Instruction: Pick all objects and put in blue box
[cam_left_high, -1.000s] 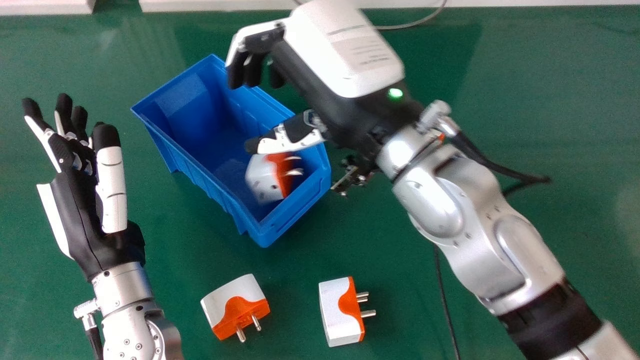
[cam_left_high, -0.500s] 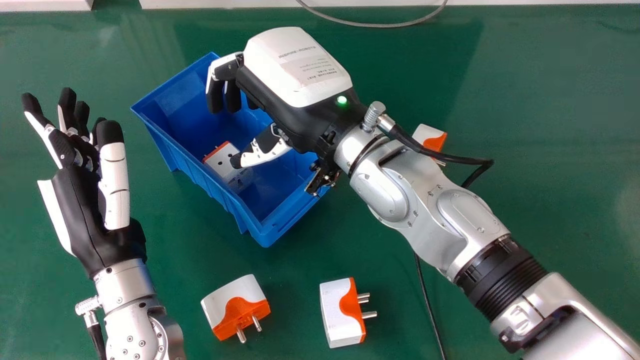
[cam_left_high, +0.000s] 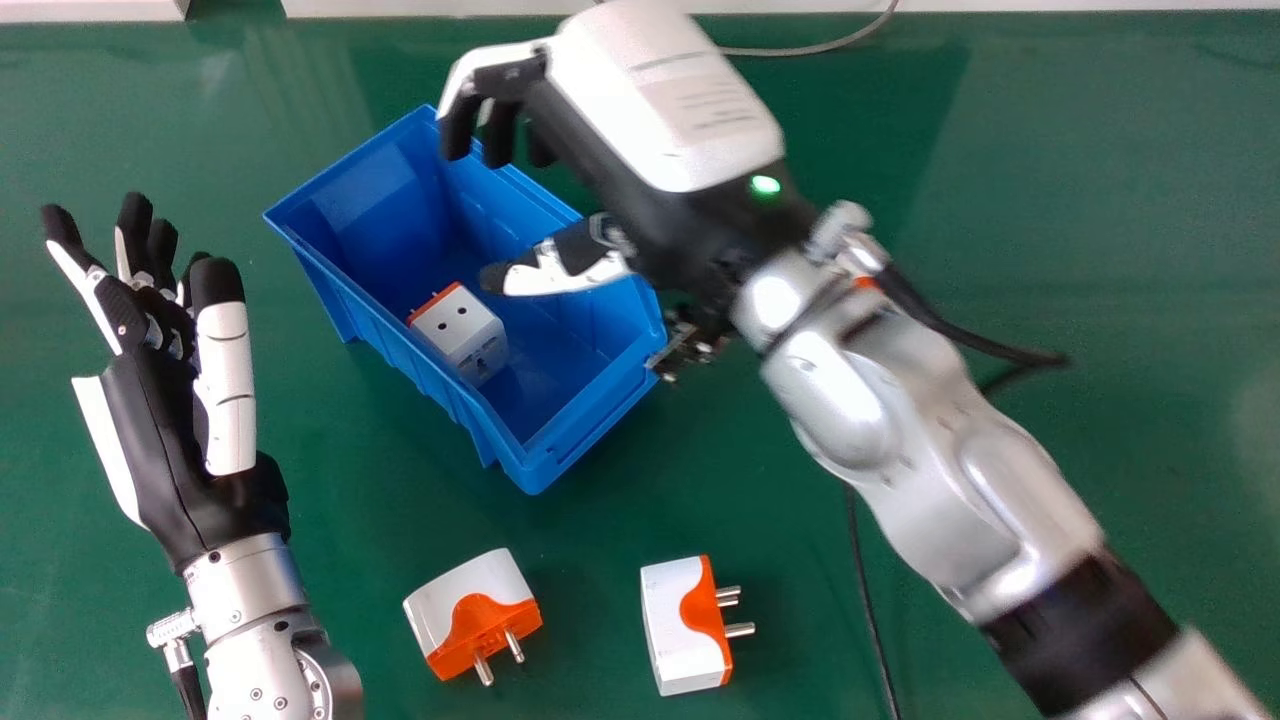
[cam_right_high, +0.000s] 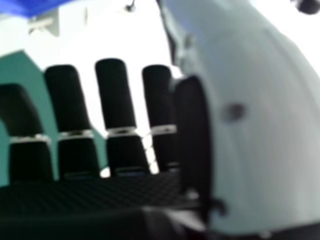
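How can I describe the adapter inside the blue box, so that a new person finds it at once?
On the green table, find the blue box. Inside, against the long wall on the side of the robot's left hand, lies a white adapter with an orange edge. Unlike the two table adapters, it turns two round dark holes upward.

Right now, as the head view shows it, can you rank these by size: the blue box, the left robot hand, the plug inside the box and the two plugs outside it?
1. Blue box
2. Left robot hand
3. Left outside plug and right outside plug: too alike to rank
4. Plug in the box
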